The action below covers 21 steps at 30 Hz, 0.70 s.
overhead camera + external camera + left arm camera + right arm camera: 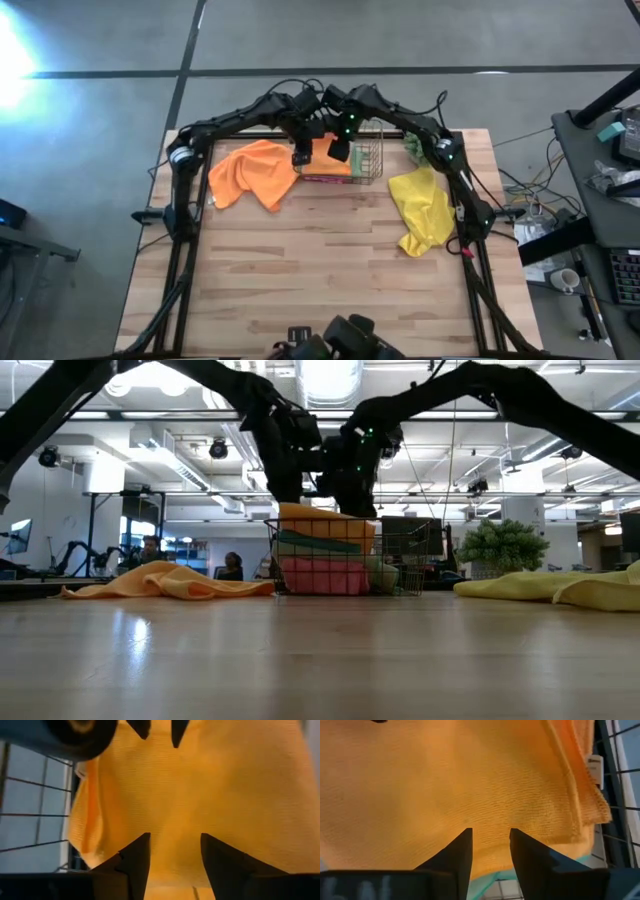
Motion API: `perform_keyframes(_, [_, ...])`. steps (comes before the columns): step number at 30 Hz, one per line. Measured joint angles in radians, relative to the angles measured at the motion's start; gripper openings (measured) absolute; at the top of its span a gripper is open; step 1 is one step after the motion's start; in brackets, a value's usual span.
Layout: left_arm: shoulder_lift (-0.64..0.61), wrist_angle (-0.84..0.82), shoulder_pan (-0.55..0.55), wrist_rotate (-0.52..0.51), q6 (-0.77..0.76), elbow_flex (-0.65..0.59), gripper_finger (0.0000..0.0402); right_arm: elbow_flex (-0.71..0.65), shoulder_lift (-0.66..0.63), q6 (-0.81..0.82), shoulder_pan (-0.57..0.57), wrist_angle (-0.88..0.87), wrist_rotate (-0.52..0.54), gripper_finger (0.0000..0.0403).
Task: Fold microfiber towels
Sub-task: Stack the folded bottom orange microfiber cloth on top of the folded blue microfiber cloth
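**Both grippers down over the orange towel in the wire basket**

Seen at the far middle of the tabletop (330,270): a copper wire basket (366,160), taken here as the landmark. Stacked inside it, folded towels: a folded orange towel (325,518) on top, then a teal towel (318,543) and a sage green towel (330,550) in thin layers, and a pink towel (322,576) at the bottom. Stack piled up to about the basket's rim in the low view.

Left gripper (301,156) lowered at the basket's left side, right gripper (340,150) just beside it, over the basket's left half. Both positioned directly above the top orange towel. From the left wrist, fingers (135,862) seen apart, with orange cloth filling the gap between them; actual clamping on the cloth not discernible. From the right wrist, fingers (457,855) likewise apart over the orange fabric, with a sliver of teal showing below the orange edge and the basket's wires alongside. Grip there also not discernible.

Left of the basket, a second orange towel (255,172) lay crumpled and unfolded on the wood, its edge close to the basket. Right of the basket and nearer the front, a yellow towel (423,210) lay rumpled, well apart from the stack. A small green fuzzy plant (415,147) stood just right of the basket.
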Motion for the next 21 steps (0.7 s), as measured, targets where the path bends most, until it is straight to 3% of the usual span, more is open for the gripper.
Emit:
perform_keyframes(7, [0.040,0.004,0.021,-0.014,-0.007,-0.001,0.0122,-0.001,0.063,0.052,-0.013,0.037,0.014,0.0090])
perform_keyframes(14, [0.067,0.097,0.040,-0.170,-0.045,0.000,0.0096,-0.001,0.081,0.128,-0.032,0.085,0.107,0.0054])
perform_keyframes(21, [0.051,0.140,0.049,-0.181,-0.056,0.002,0.0088,-0.001,0.059,0.154,-0.040,0.102,0.115,0.0035])
